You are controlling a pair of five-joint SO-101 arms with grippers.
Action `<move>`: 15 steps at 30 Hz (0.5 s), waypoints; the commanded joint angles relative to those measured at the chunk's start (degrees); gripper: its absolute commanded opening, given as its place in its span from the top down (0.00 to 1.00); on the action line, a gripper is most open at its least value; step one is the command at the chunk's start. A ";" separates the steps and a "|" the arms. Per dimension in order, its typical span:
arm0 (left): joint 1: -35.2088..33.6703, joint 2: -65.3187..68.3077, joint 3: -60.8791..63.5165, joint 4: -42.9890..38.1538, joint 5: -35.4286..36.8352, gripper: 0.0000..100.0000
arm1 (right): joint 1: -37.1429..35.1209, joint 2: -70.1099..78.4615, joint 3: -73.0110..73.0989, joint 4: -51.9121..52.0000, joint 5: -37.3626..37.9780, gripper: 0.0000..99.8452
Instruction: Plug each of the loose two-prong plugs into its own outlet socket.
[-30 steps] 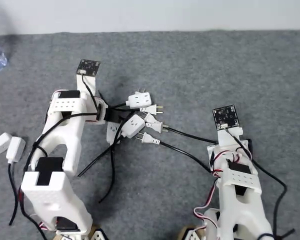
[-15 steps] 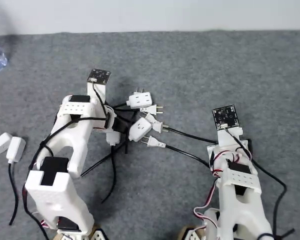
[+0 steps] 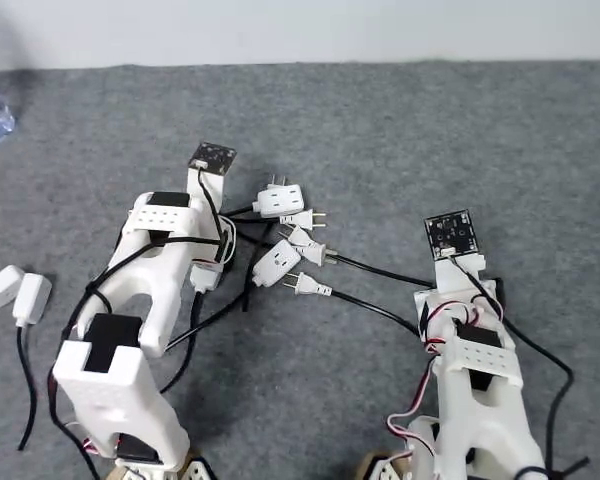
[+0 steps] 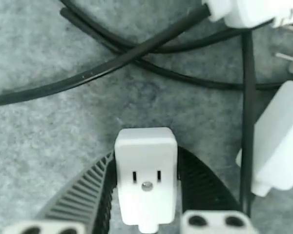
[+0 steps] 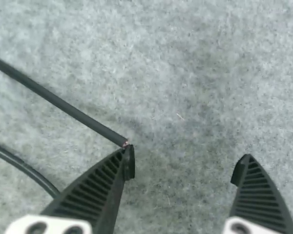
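- Left hand [image 4: 146,157] is clamped on a white outlet socket [image 4: 145,183], and its arm has swung over toward the loose plugs [image 3: 307,285] on the counter [image 3: 430,140].
- Right hand [image 5: 185,168] hasn't budged, spread wide beside a black cable [image 5: 53,105].

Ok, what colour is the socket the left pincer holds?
White; the socket shows best in the left wrist view.
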 commanded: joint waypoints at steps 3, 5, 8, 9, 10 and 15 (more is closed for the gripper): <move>-0.18 -1.14 -3.56 5.36 -2.73 0.98 | -0.75 0.04 -0.44 -1.27 0.62 0.69; -0.18 -1.49 -8.84 12.40 -5.19 0.99 | -0.75 0.04 -0.44 -1.36 0.62 0.69; -0.70 -4.57 -19.38 24.53 -8.18 0.99 | -0.75 0.04 -0.44 -1.36 0.62 0.69; -1.23 -5.89 -22.90 28.13 -9.41 0.99 | -0.75 0.04 -0.44 -1.45 0.62 0.69; -1.85 -7.12 -26.33 31.21 -10.81 0.99 | -0.75 0.04 -0.44 -1.45 0.62 0.69; -8.26 -10.37 -37.67 40.26 -19.60 0.99 | -0.75 0.04 -0.35 -1.36 0.62 0.69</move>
